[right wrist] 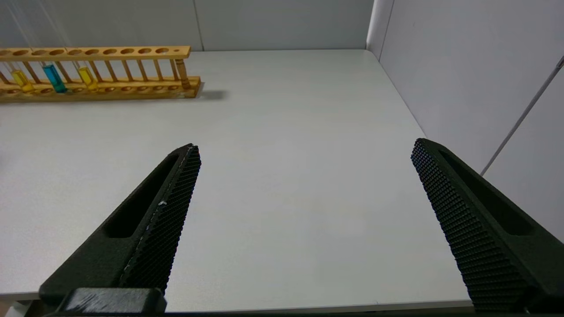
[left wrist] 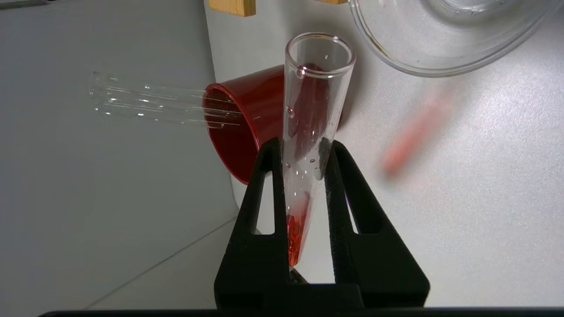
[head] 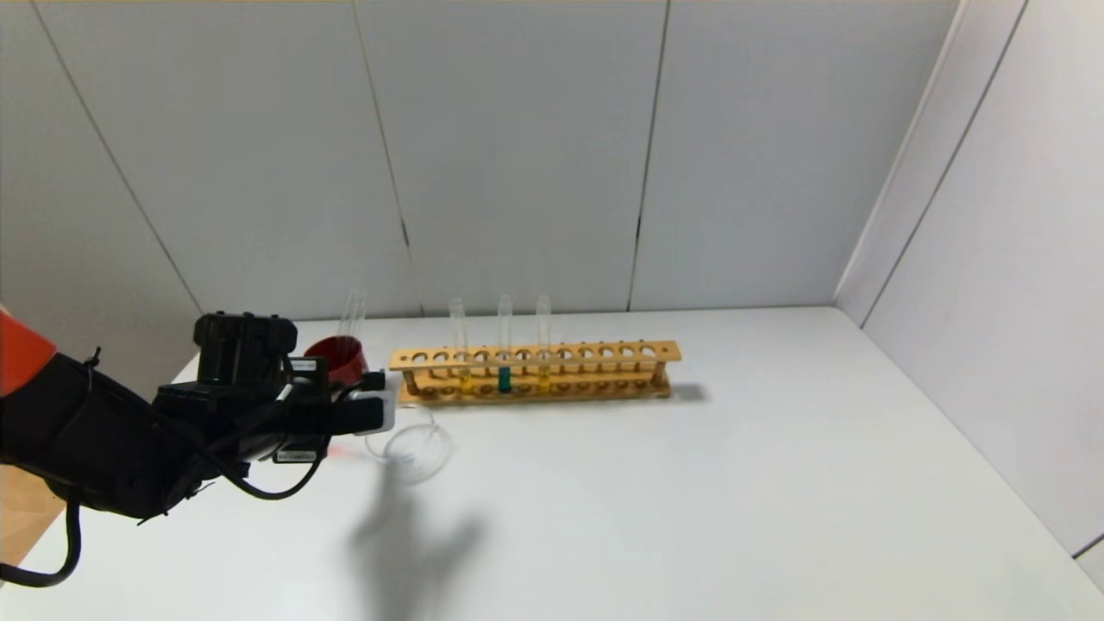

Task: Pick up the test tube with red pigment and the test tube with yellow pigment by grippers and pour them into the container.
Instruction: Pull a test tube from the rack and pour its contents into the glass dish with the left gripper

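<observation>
**Red tube gripped beside the dish**

Looming at the head view's lower left, the black left gripper (head: 384, 412) is hanging just beside the shallow clear glass container (head: 418, 450), near a dark red cup (head: 338, 359) and a wooden tube rack (head: 535, 373).

Left wrist view: its fingers are clamping the thin glass test tube with red pigment (left wrist: 308, 145), mouth near the dish.

Right wrist view: the right gripper (right wrist: 306, 154) is hovering spread wide, well apart from the rack.

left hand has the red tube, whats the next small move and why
Probably carry the tube's mouth over the glass dish, then tip further. The left hand is shut on the red test tube, which is held tilted, mouth up. A little red liquid sits at its closed end, and the mouth is beside the dish's rim, not over it.
</observation>
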### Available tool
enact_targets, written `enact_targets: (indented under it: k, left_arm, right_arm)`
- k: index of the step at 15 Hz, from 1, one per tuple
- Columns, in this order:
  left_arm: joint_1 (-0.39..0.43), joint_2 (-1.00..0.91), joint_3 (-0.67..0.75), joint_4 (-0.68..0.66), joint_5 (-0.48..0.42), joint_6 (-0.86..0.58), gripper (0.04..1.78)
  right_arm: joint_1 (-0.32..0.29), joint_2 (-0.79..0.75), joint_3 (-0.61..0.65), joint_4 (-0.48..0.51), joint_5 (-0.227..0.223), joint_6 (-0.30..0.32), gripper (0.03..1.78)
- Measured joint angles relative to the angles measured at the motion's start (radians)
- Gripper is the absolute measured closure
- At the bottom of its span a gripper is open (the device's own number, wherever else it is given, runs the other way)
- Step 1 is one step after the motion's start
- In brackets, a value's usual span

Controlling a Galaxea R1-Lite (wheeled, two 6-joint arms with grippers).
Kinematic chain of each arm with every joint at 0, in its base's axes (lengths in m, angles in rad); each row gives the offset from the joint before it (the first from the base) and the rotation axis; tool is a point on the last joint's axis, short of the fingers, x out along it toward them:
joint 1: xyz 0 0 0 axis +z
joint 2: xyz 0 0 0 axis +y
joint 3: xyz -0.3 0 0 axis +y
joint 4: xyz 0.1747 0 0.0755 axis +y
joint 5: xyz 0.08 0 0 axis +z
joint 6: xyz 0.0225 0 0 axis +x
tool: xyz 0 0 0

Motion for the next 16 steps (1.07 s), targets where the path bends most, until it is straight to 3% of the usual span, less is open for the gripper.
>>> enact_targets:
  k: [16]
  left_arm:
    - [-0.013, 0.043, -0.031, 0.004, 0.08, 0.114, 1.51]
  right_arm:
    - [0.0, 0.0, 0.0, 0.0, 0.0, 0.0, 0.06]
